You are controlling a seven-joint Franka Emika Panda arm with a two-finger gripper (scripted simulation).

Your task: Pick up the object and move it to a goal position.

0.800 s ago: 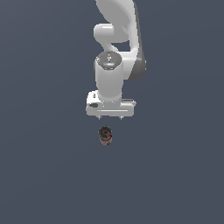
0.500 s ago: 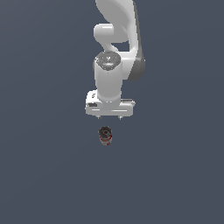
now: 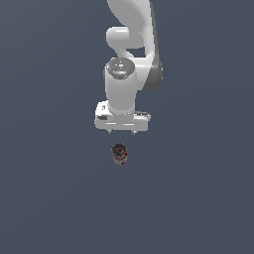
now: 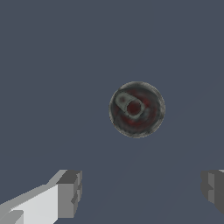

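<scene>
Your white two-fingered hand (image 3: 121, 132) hangs wide open and empty, off-centre from the tiny dark-topped, red-marked cylindrical can (image 4: 137, 109) upright on the grey surface (image 3: 49, 198), no edges in view; centre it between the fingers (image 4: 69, 193) before descending.

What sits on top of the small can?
The can carries only its dark round lid with a pale pull tab; nothing rests on it. The open gripper is off it. The can's underside is hidden.

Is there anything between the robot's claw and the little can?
No. In the exterior view, only bare dark floor lies between the open gripper and the small can. The wrist view shows nothing else near it either.
</scene>
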